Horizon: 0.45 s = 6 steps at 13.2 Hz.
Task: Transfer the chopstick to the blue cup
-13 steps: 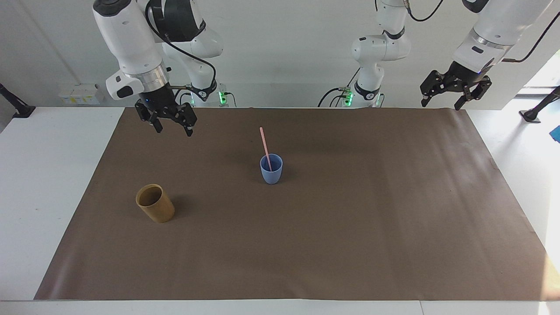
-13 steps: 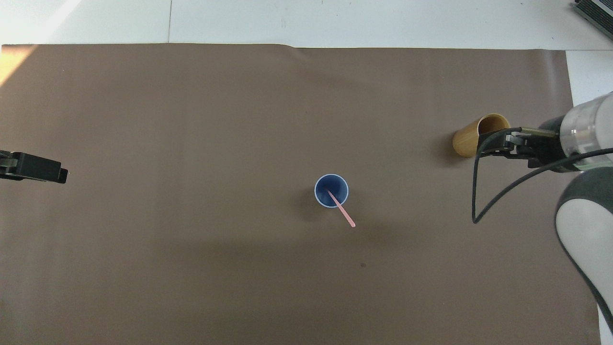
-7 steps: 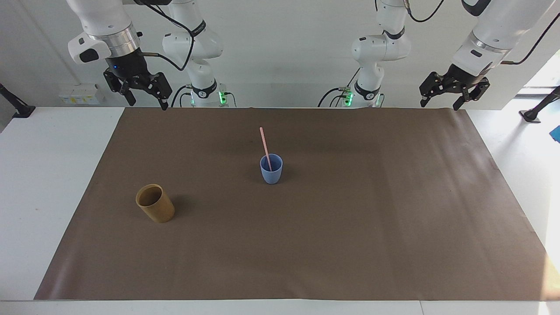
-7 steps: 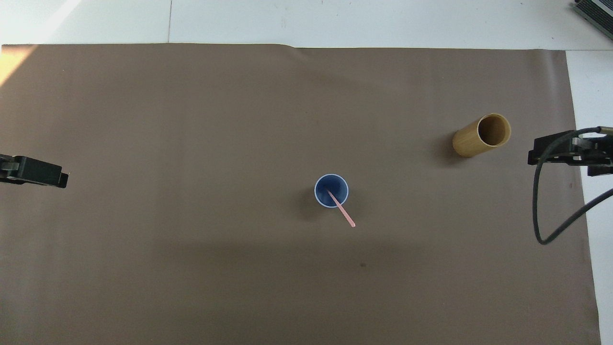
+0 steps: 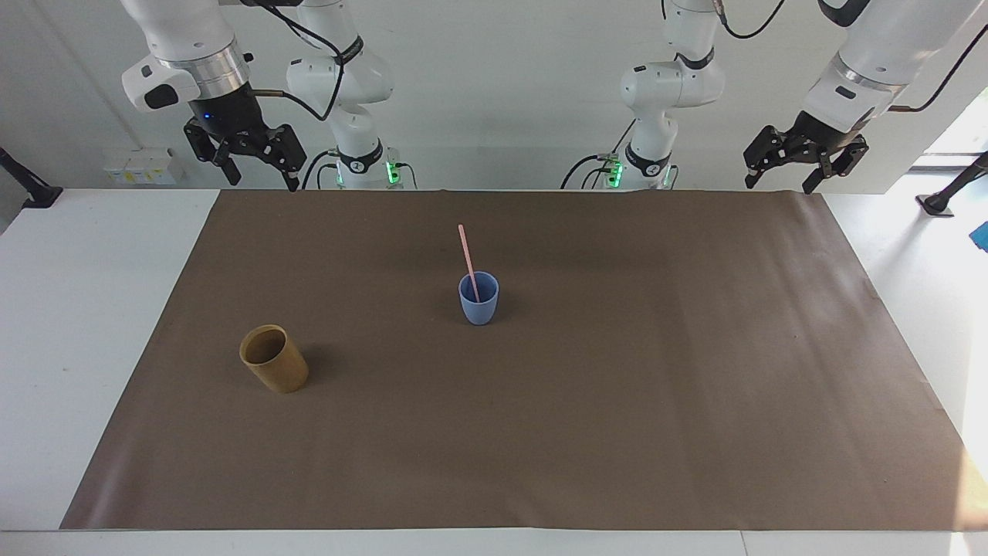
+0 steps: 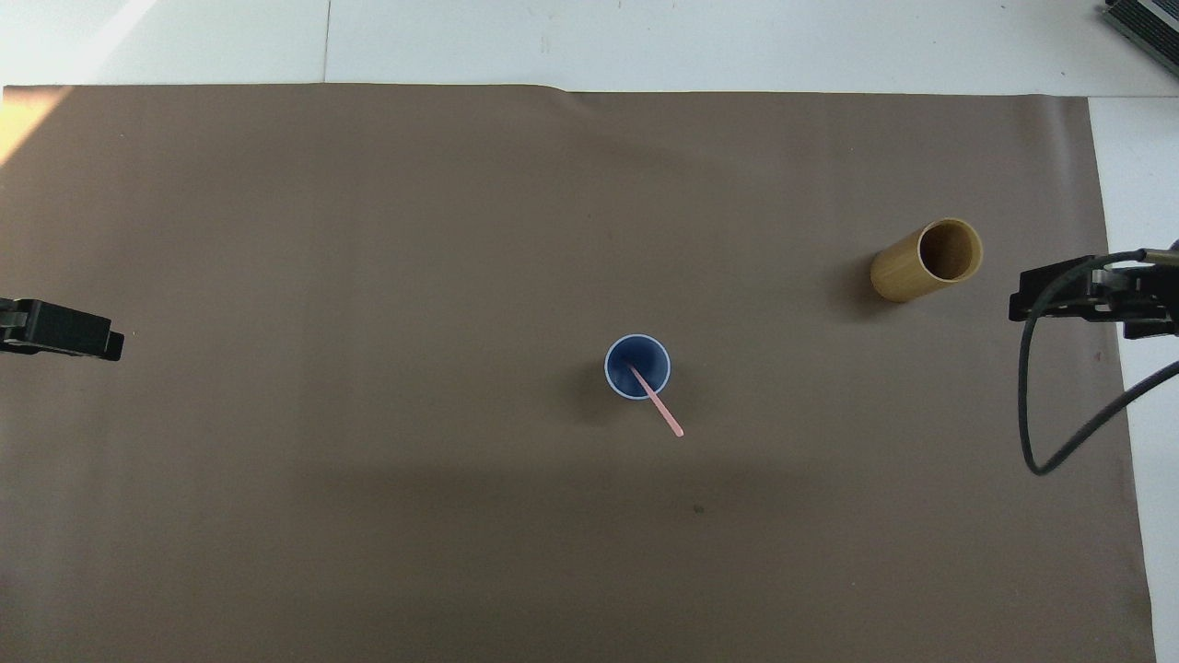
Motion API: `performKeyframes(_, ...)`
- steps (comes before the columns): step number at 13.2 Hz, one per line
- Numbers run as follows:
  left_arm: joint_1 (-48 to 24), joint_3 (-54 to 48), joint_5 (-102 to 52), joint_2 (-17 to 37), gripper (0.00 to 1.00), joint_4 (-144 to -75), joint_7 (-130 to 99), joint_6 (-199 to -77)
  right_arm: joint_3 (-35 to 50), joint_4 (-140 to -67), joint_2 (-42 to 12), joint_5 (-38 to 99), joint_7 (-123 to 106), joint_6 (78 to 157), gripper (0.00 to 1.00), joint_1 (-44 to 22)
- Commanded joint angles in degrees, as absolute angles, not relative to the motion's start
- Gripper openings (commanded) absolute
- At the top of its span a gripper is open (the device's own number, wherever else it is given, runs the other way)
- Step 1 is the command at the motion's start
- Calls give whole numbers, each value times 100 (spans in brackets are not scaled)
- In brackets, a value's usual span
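Note:
The light-blue cup stands upright near the middle of the brown mat; it also shows in the overhead view. The pale pink chopstick stands in it, leaning against the rim with its upper end tilted toward the robots. My right gripper hangs open and empty, raised over the mat's edge at the right arm's end. My left gripper hangs open and empty, raised over the mat's edge at the left arm's end. Neither touches anything.
A tan-brown cylindrical cup stands on the mat toward the right arm's end, farther from the robots than the blue cup; the overhead view shows nothing inside it. The brown mat covers most of the white table.
My right gripper has risen and drawn back from over the mat toward the right arm's end, then held nearly still. The left gripper, the cups and the chopstick have not moved.

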<state>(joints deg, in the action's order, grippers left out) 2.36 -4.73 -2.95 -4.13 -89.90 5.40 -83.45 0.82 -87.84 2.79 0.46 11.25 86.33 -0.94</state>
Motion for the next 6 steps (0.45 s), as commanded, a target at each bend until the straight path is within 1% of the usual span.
performKeyframes(1, 343, -536, -290, -571, 100, -9132, 536, -8297, 132, -8965, 413, 70, 914, 8719, 100, -18)
performKeyframes(6, 343, -536, -281, -571, 100, -9149, 545, -8306, 132, -8965, 413, 123, 932, 8719, 100, -26)
